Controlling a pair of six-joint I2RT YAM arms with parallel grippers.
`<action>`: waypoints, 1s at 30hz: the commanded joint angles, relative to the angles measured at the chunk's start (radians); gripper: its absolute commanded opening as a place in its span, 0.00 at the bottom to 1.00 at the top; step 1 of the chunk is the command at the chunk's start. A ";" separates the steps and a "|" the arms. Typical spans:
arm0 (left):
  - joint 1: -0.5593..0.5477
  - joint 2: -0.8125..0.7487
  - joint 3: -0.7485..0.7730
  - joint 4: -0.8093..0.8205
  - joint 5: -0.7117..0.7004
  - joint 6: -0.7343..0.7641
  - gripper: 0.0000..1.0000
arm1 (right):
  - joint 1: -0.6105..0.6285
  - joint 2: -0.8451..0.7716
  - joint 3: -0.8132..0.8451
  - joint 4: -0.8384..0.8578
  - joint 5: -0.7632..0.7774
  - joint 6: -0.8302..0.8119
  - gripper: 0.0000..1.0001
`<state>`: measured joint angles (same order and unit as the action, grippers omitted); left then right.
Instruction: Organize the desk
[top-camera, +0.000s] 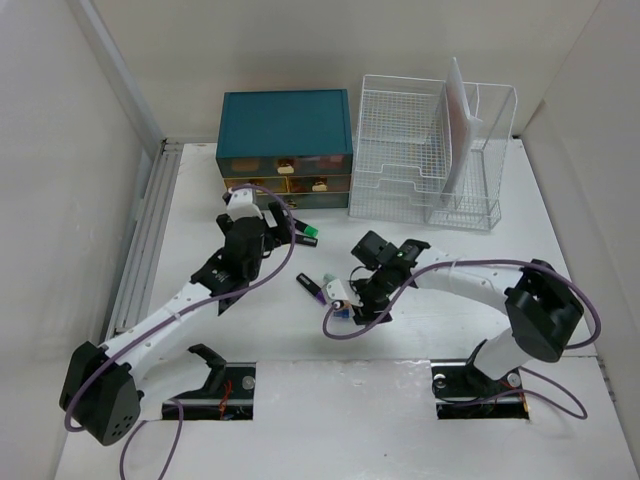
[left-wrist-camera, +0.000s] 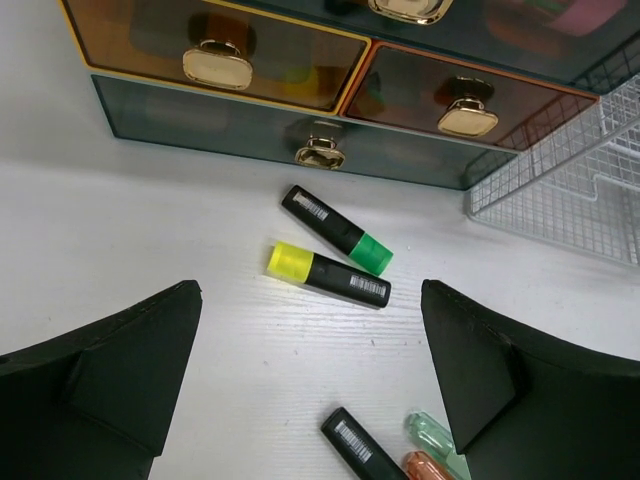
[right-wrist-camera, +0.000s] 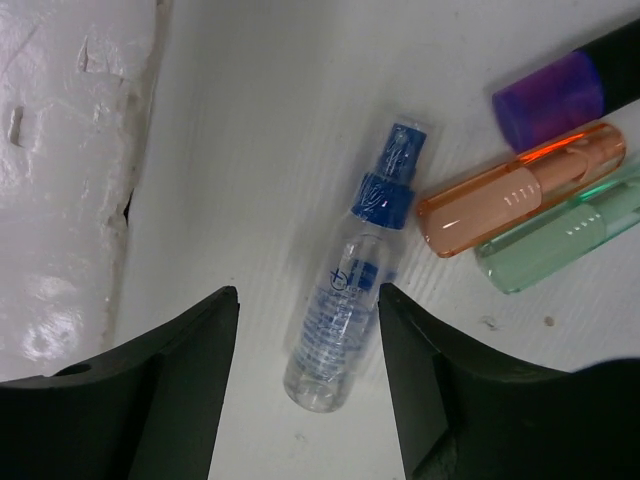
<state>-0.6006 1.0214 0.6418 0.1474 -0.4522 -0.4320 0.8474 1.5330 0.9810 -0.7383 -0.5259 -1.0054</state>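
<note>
Fingers (left-wrist-camera: 120, 380) of my left gripper (left-wrist-camera: 310, 320) are spread wide and hold nothing. Below them lie a green highlighter (left-wrist-camera: 338, 230) and a yellow highlighter (left-wrist-camera: 328, 275), close to the teal drawer chest (left-wrist-camera: 250, 135). My right gripper (right-wrist-camera: 305, 300) is open too. A little spray bottle (right-wrist-camera: 340, 320) lies between its fingers, not squeezed. An orange tube (right-wrist-camera: 520, 190) and a green tube (right-wrist-camera: 560, 240) lie just beside it. The white desk (top-camera: 400, 340) is under everything, with the chest at its far side.
</note>
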 joint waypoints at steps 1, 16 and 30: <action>-0.004 -0.047 -0.016 0.057 -0.023 -0.019 0.90 | 0.019 -0.004 -0.005 0.098 0.049 0.143 0.63; -0.004 -0.046 -0.025 0.095 -0.042 -0.019 0.89 | 0.038 0.056 -0.047 0.258 0.210 0.357 0.58; 0.022 0.094 0.036 0.167 -0.091 0.041 0.87 | 0.048 0.093 -0.047 0.234 0.210 0.366 0.45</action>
<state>-0.5953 1.0988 0.6296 0.2592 -0.5140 -0.4194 0.8898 1.6196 0.9276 -0.5217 -0.3218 -0.6495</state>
